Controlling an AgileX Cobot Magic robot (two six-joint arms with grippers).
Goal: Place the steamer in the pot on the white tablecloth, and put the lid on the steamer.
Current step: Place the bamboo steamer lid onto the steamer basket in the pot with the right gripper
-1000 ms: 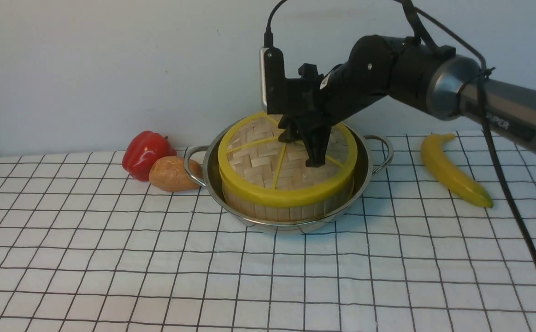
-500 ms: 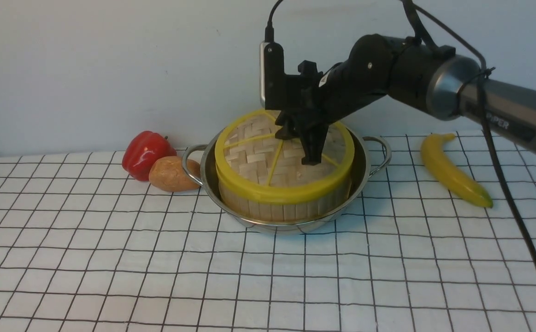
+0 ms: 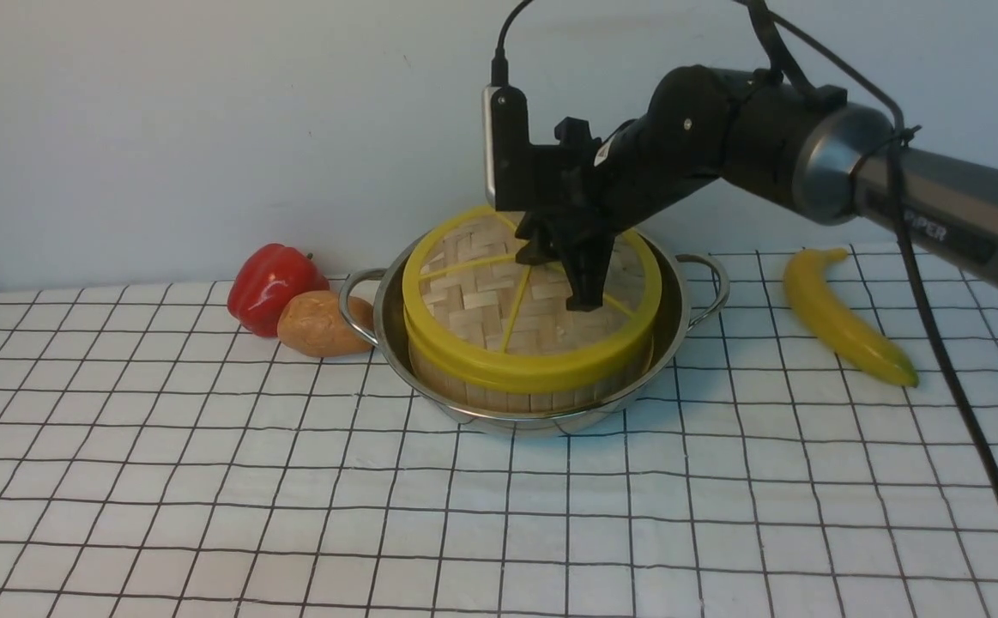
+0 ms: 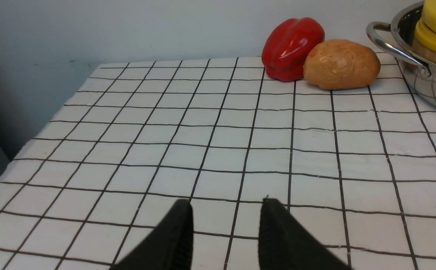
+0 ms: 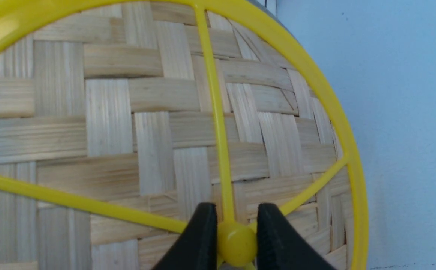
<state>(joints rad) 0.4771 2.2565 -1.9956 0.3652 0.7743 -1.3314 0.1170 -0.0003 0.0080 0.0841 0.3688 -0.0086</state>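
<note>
Right jaws clamped on lid [image 3: 477, 302] hub, left jaws apart; lidded steamer [image 3: 533, 398] in pot [image 3: 677, 309].

Tally, all views:

- One white tablecloth [image 3: 293, 498] is showing.
- One pot [image 3: 677, 302] is showing, and it is carrying two looped handles, one [image 3: 353, 302] and another [image 3: 715, 276].
- One steamer [image 3: 533, 399] and one lid [image 3: 473, 300] are showing.
- Loose produce is coming to three pieces: one red pepper [image 3: 271, 283], one potato [image 3: 318, 324] and one banana [image 3: 842, 322].
- Grippers are numbering two: one left gripper [image 4: 226, 210] and one right gripper [image 5: 236, 240], each showing two black fingers.
- The front view is showing one arm only.
</note>
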